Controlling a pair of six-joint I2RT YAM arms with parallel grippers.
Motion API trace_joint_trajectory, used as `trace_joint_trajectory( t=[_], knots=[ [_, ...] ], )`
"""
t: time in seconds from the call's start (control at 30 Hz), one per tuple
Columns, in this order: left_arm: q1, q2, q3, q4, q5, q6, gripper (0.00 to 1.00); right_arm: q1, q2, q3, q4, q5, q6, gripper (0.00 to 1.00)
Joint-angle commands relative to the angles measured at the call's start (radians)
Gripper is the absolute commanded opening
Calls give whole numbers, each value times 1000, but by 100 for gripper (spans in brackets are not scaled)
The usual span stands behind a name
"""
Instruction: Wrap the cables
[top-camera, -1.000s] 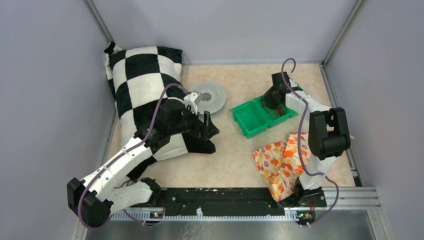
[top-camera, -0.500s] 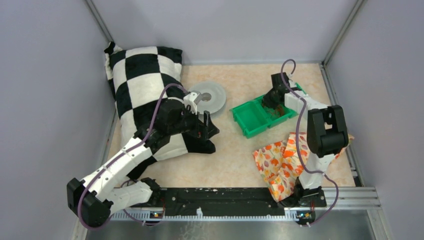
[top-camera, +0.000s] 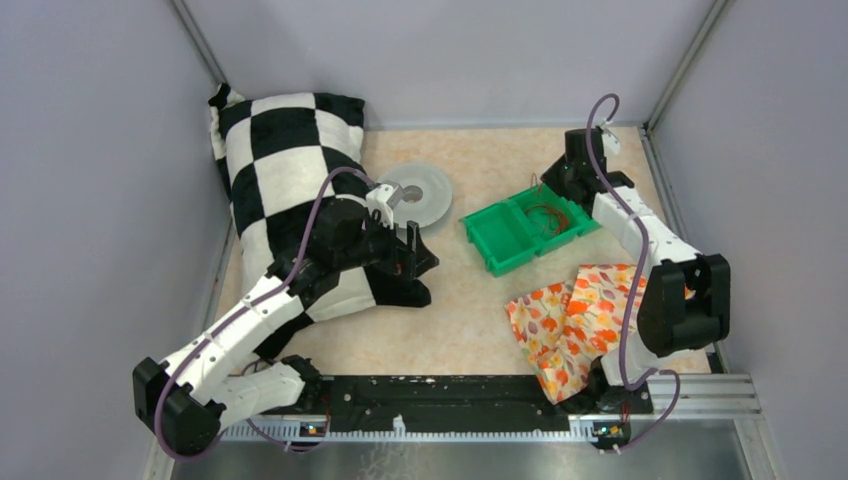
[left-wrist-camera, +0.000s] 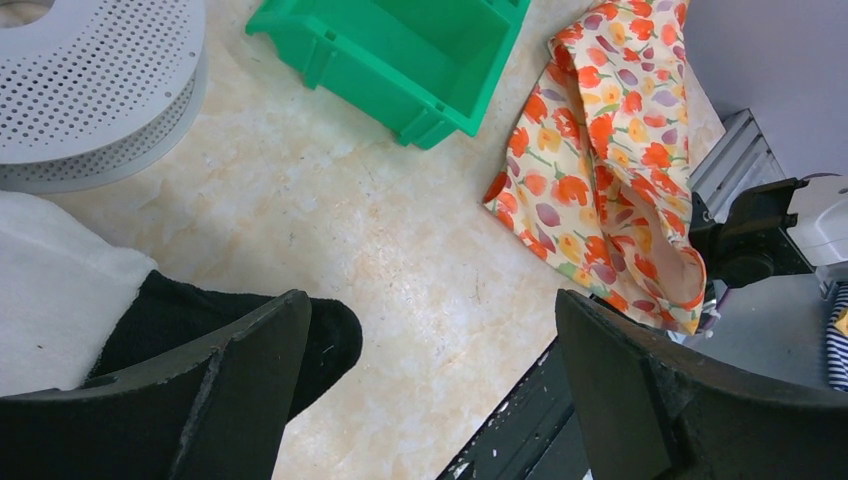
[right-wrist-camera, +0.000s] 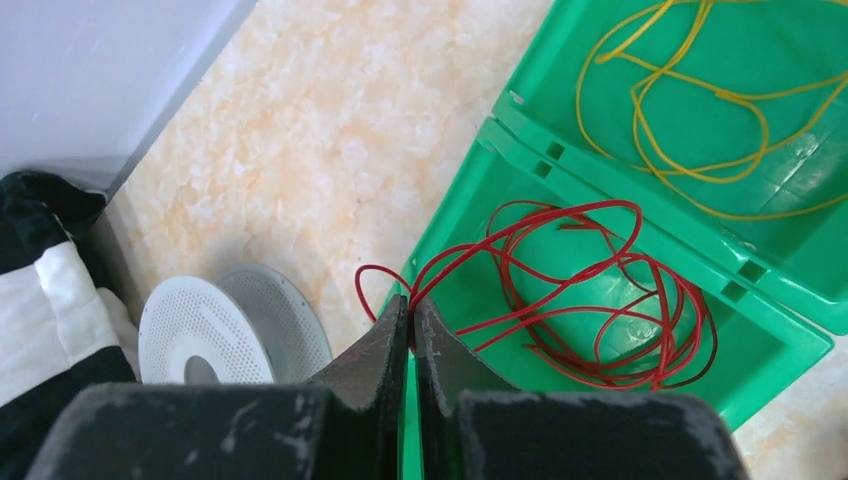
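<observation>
A red cable (right-wrist-camera: 600, 300) lies in loose loops in one compartment of the green bin (right-wrist-camera: 660, 225). A yellow cable (right-wrist-camera: 700, 110) lies in the compartment beside it. My right gripper (right-wrist-camera: 410, 305) is shut on a strand of the red cable at the bin's rim, and the strand rises from the loops to its tips. From above, the right gripper (top-camera: 573, 175) hangs over the far right end of the green bin (top-camera: 500, 245), with the red cable (top-camera: 548, 218) inside. My left gripper (left-wrist-camera: 430, 390) is open and holds nothing, well above the table by the pillow's black corner (left-wrist-camera: 320, 340).
A black-and-white checkered pillow (top-camera: 280, 170) fills the left side under the left arm. A grey perforated disc (top-camera: 420, 195) lies between pillow and bin. A floral cloth (top-camera: 565, 320) lies front right near the right arm's base. Grey walls enclose the table.
The right gripper has shut on the red cable and risen back out of the bin toward the far right. The left arm has not moved.
</observation>
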Motion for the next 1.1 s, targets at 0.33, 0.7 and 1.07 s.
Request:
trace_joint_trajectory(
  t=[0.33,0.7,1.07],
  knots=[
    [-1,-41,-24,23,0,-14,98,-8,-1,-38,7,1,-79,12],
    [-1,-49,-26,22,-1,-21,99,-30,82,5,1,-7,-97,28],
    [-2,-36,-33,33,24,-38,98,-51,121,-40,89,-75,-23,44]
  ],
)
